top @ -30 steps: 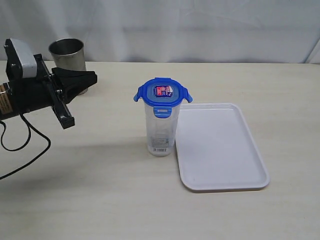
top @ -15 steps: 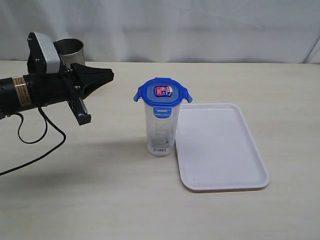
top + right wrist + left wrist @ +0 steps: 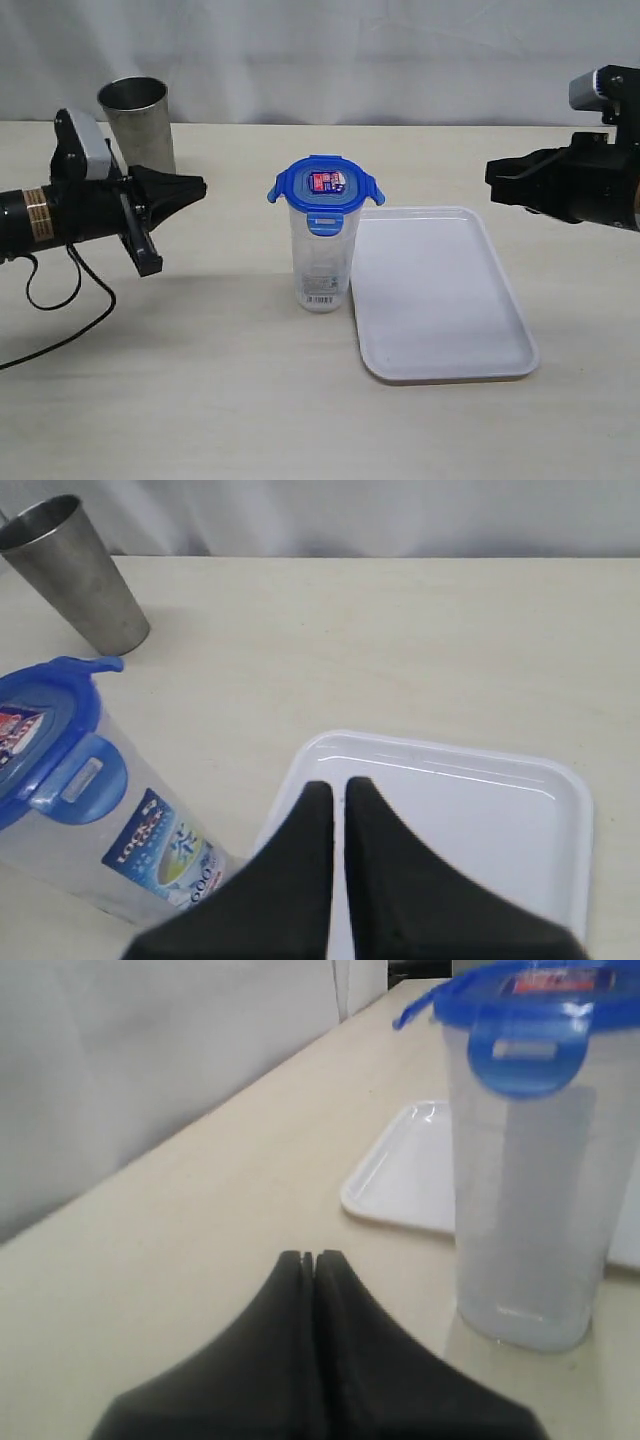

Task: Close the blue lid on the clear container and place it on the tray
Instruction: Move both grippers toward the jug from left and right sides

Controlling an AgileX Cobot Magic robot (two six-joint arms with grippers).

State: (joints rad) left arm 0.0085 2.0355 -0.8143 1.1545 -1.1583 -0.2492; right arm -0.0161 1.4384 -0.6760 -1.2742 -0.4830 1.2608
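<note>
Showing up at the tabletop's [image 3: 200, 400] right edge, right fingers [image 3: 305, 870] (together, like left fingers [image 3: 290, 1360]) can now help clip the blue plastic lid [image 3: 325, 185].

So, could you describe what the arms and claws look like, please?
Both arms are black. The left claw and right claw have black wedge fingers tapering to points. Each wrist carries a pale grey block; the left arm wears a tan label band and trails a black cable.
</note>
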